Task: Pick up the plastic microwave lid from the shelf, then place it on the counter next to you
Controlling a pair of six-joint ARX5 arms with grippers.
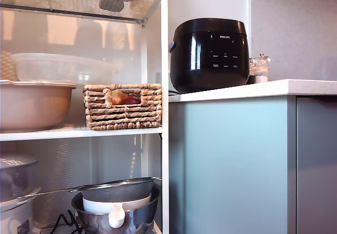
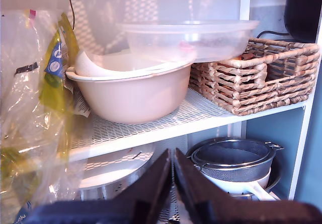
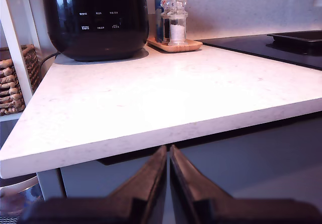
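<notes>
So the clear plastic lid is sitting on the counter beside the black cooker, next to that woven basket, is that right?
Not quite. The clear plastic microwave lid is on the shelf, not the counter: the first wrist view shows it resting over the beige bowl, beside the woven basket. The black cooker stands on the counter in the exterior view.

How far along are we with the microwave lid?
Nothing done yet: the plastic microwave lid still sits on the shelf, resting on the beige bowl. My first tool faces it, shut and empty. Grasping, lifting and placing on the counter remain.
</notes>
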